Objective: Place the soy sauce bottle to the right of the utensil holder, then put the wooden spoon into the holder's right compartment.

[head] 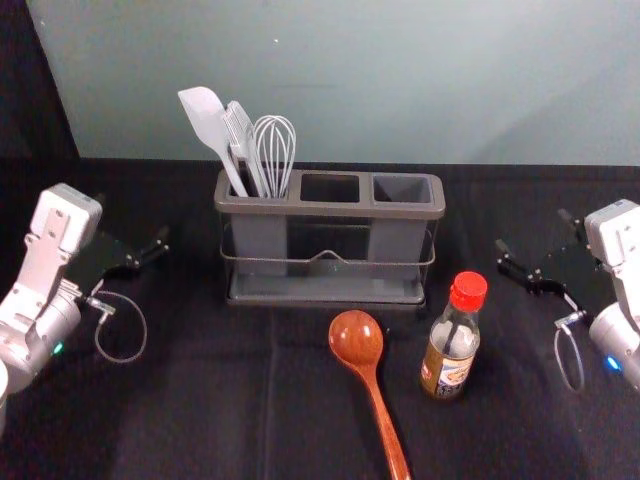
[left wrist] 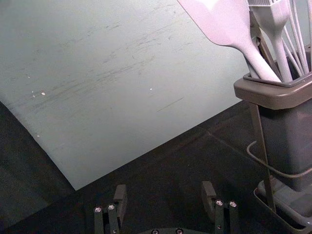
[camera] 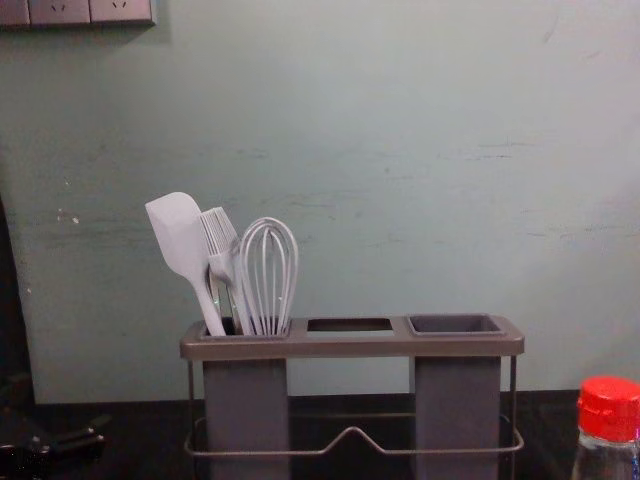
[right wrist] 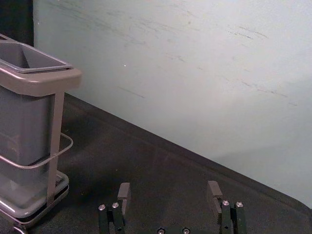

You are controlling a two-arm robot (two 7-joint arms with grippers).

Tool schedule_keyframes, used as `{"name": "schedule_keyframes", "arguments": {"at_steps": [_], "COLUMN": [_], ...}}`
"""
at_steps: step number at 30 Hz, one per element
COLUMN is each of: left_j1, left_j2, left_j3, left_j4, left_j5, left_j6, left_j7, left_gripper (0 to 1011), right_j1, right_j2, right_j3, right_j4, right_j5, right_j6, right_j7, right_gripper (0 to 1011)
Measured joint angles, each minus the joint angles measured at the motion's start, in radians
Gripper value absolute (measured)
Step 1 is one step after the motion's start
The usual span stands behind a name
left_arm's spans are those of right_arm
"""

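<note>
Neither placement done, I judge: bottle (head: 450,345) stands off holder's (head: 325,291) front right corner, spoon (head: 356,340) beside it. Left gripper (left wrist: 164,195), right gripper (right wrist: 168,195) flank holder, both spread empty.

I get soft light on the wall (head: 330,80), with a faint shadow toward its right in the head view. The cloth (head: 200,410) looks dim. Small glints sit on the spoon (head: 356,341), and the spatula (left wrist: 224,22) glares pale in my left wrist view.
</note>
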Motion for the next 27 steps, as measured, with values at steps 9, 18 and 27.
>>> {"name": "schedule_keyframes", "arguments": {"at_steps": [9,18,27], "left_j1": [0.0,0.0,0.0], "left_j2": [0.0,0.0,0.0], "left_j3": [0.0,0.0,0.0], "left_j4": [0.0,0.0,0.0], "left_j5": [0.0,0.0,0.0], "left_j6": [0.0,0.0,0.0], "left_j7": [0.0,0.0,0.0], "left_gripper": [1005,1005,1005], "right_j1": [0.0,0.0,0.0], "right_j2": [0.0,0.0,0.0], "right_j3": [0.0,0.0,0.0], "right_j4": [0.0,0.0,0.0], "right_j5": [0.0,0.0,0.0], "right_j6": [0.0,0.0,0.0], "right_j7": [0.0,0.0,0.0], "right_gripper": [1003,1002,1002]}}
